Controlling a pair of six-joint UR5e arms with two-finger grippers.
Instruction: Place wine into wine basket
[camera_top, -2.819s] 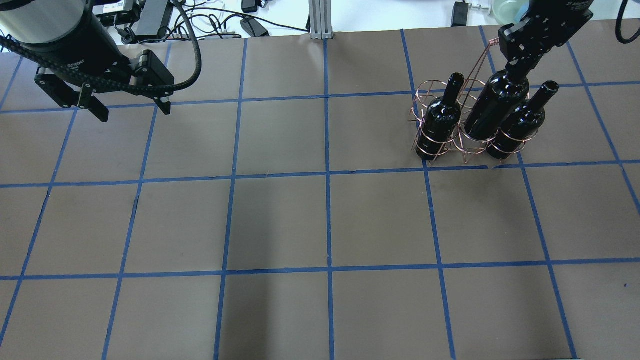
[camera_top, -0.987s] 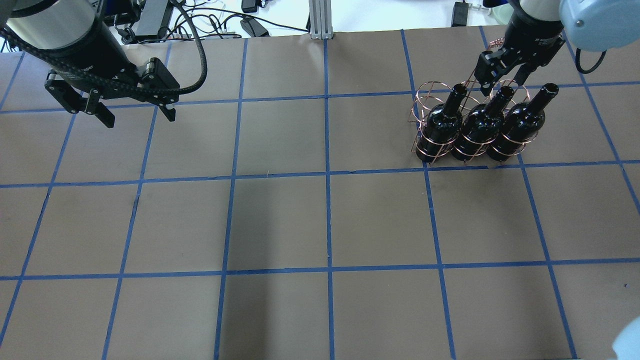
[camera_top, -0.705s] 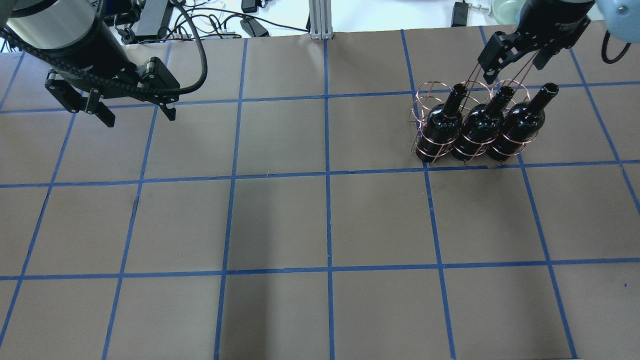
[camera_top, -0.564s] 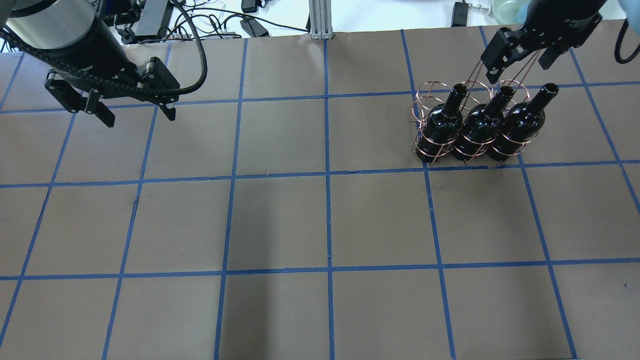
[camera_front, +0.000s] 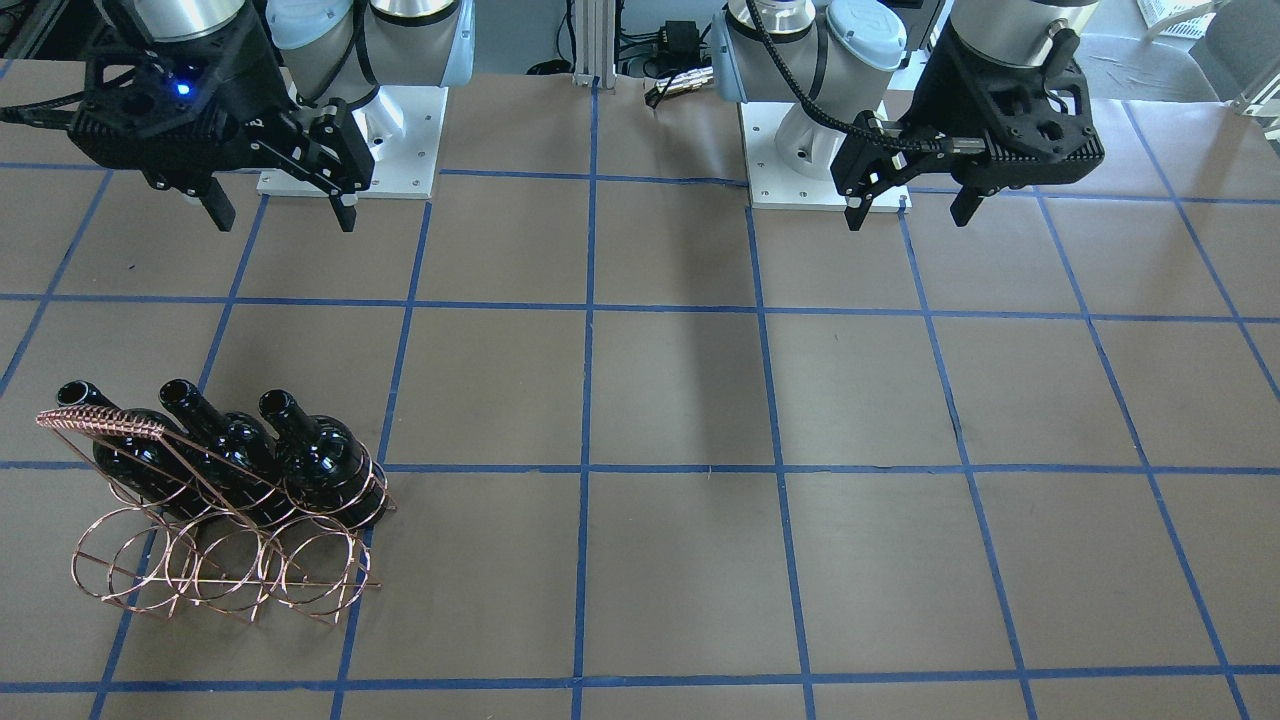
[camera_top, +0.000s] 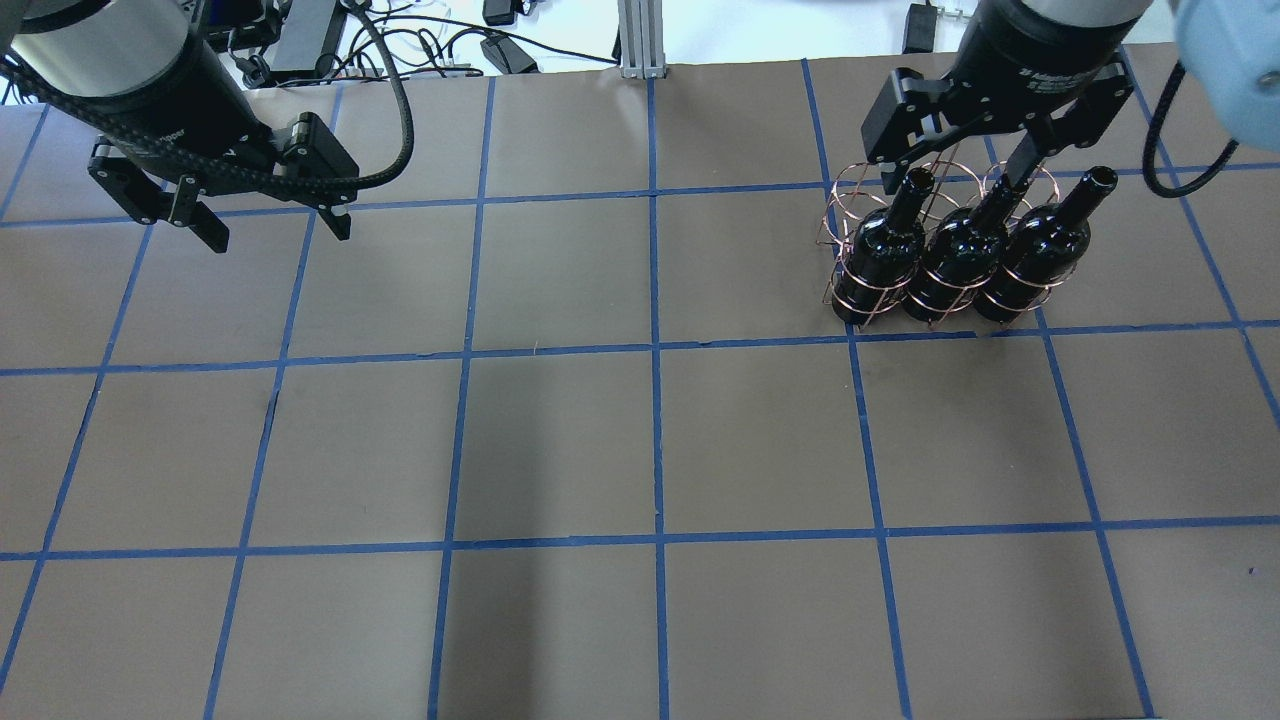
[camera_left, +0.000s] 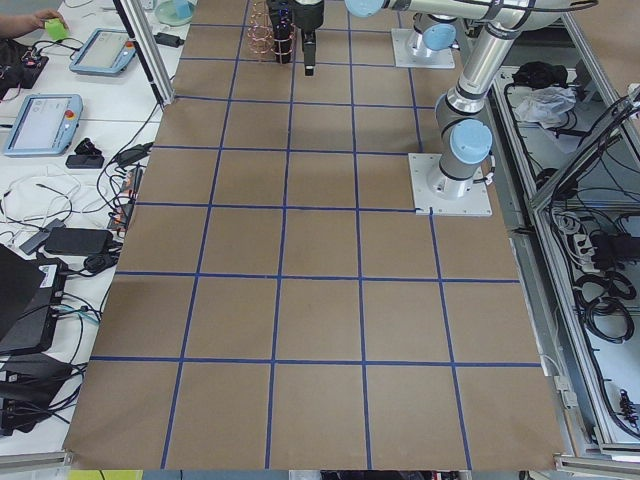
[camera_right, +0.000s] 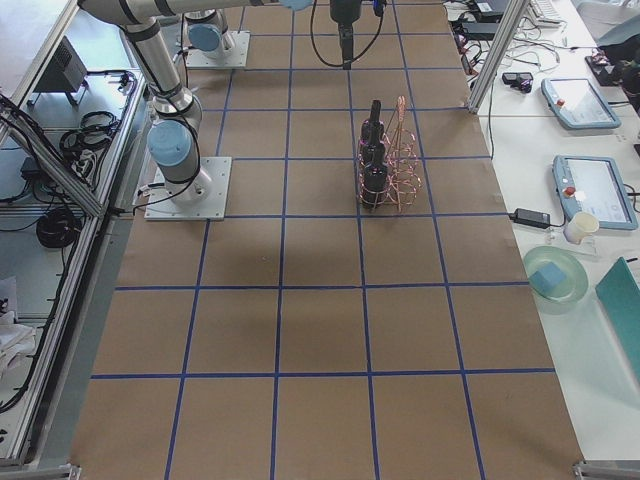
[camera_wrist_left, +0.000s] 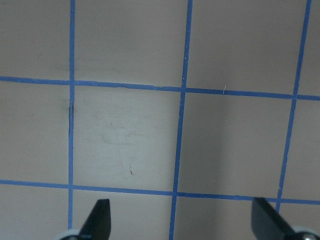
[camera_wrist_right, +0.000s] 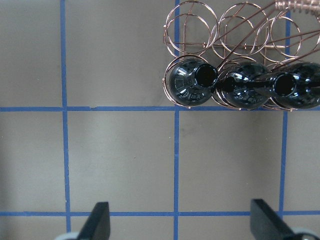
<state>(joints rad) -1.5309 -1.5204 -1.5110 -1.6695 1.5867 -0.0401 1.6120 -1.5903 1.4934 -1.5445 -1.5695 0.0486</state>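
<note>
The right gripper (camera_top: 952, 180) hangs above the table (camera_top: 560, 440) on the robot's side of the wine basket (camera_front: 225, 580). Its fingers (camera_wrist_right: 100, 220) are spread wide with nothing between them. In its wrist camera only bare brown surface and blue tape lines lie between the fingertips, and the basket sits at the top edge of that view. The middle wine bottle (camera_top: 958, 250) stands upright in the centre ring of the basket's row nearer the robot. It is flanked by two other bottles (camera_top: 885, 245), one on each side, so that three dark bottles fill that row side by side, nearly touching. The copper wire rings of the second row lie on the side away from the robot. The braided handle (camera_front: 100, 421) rises at a slant over the bottle necks. The basket rests on the table in the robot's right half, just beyond a tape line. The left gripper (camera_top: 278, 235) is well apart from all this, over the far left of the table. It too is wide open and holds nothing.
</note>
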